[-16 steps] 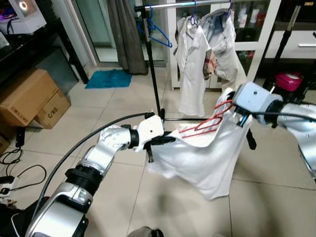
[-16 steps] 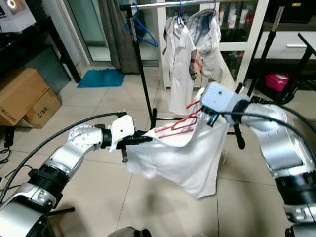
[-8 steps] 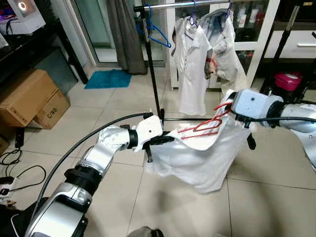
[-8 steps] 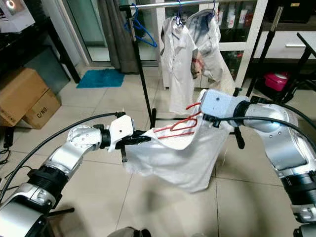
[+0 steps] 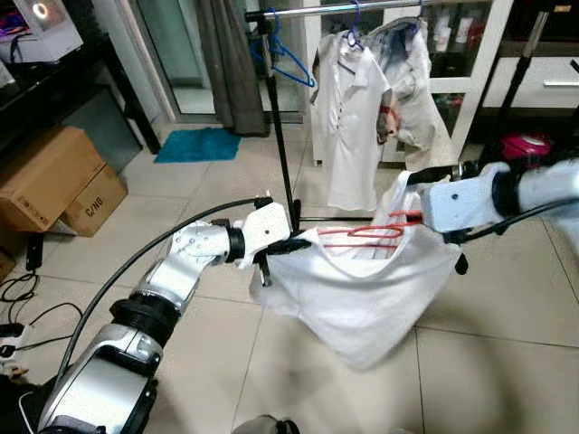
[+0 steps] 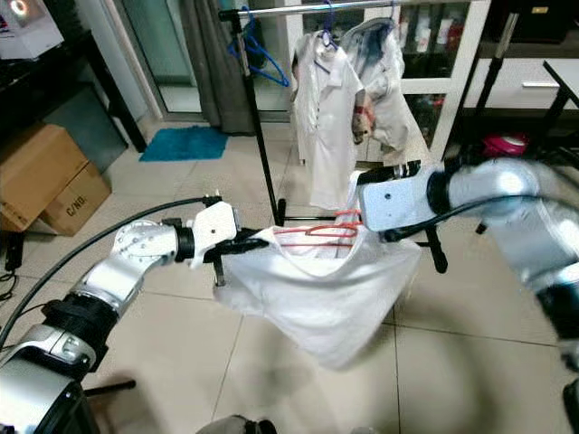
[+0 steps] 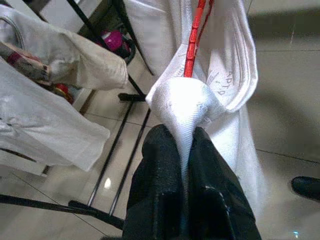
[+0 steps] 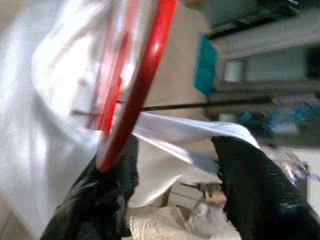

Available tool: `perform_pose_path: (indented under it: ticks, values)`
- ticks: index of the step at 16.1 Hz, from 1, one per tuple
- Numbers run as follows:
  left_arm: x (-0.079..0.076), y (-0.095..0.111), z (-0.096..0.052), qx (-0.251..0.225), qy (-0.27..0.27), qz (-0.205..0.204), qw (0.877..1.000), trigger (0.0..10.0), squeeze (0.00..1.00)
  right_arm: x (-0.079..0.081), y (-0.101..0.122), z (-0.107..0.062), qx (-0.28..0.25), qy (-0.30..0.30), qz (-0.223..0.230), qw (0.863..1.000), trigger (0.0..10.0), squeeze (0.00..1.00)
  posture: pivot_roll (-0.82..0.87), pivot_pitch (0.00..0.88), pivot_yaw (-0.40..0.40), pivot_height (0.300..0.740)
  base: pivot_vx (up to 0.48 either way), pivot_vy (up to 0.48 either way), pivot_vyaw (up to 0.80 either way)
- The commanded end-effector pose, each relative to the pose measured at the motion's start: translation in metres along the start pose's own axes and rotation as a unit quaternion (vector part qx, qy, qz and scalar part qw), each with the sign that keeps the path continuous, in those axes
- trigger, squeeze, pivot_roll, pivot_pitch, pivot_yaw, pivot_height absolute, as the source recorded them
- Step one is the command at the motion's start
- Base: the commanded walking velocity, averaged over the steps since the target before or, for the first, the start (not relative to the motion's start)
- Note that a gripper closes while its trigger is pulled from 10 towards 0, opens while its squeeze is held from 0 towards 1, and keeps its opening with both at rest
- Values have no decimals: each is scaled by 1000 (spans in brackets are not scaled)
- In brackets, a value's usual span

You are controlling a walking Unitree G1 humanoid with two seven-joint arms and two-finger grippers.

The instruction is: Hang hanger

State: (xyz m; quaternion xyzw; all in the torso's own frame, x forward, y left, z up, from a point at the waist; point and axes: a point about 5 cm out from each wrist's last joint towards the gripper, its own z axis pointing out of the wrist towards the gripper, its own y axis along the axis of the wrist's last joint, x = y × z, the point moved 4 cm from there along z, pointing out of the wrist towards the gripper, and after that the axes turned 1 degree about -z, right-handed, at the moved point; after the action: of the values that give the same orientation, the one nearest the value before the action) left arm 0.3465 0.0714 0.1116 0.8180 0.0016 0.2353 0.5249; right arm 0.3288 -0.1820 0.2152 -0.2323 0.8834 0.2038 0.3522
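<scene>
A red hanger (image 5: 362, 233) lies almost level inside the neck of a white shirt (image 5: 362, 298), which sags like a pouch between my two arms. My left gripper (image 5: 288, 246) is shut on a bunched shoulder of the shirt (image 7: 185, 100), with the hanger's red end (image 7: 192, 40) just beyond the fingertips. My right gripper (image 5: 412, 217) is at the shirt's other side. In the right wrist view its fingers (image 8: 107, 200) stand apart, the hanger (image 8: 145, 70) rests against one of them, and a fold of shirt crosses the gap. The clothes rail (image 5: 344, 7) is above and behind.
On the rail hang a blue hanger (image 5: 289, 59), a white shirt (image 5: 353, 117) and a beige garment (image 5: 421, 90). The rack's black pole (image 5: 280, 127) stands just behind my left gripper. Cardboard boxes (image 5: 54, 176) and floor cables (image 5: 27, 316) are at the left, a blue mat (image 5: 199, 143) beyond.
My right gripper has moved sideways and turned, so the hanger went from tilted to level and the shirt hangs deeper. The left gripper shifted slightly left, still gripping the shirt.
</scene>
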Motion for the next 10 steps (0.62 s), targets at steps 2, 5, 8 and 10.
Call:
perform_pose_path:
  ticks: [2,5,8,10]
  values:
    - [7,0,-6,-2,12,4,1000,0,0,8,5,-2,-18,65,-14,998,10000,1000,-218,0,123,740,0,0,0]
    - [10,0,-10,-12,37,-6,999,0,0,0,8,-7,-39,92,2,995,10000,1000,-208,0,93,740,0,0,0]
    - [11,0,-18,-32,54,-9,998,0,0,-18,9,-8,-56,51,18,997,10000,1000,-199,0,86,740,0,0,0]
    - [16,4,-27,-52,66,-14,996,0,0,-24,-2,-15,-52,17,56,997,10000,1000,-198,0,89,740,0,0,0]
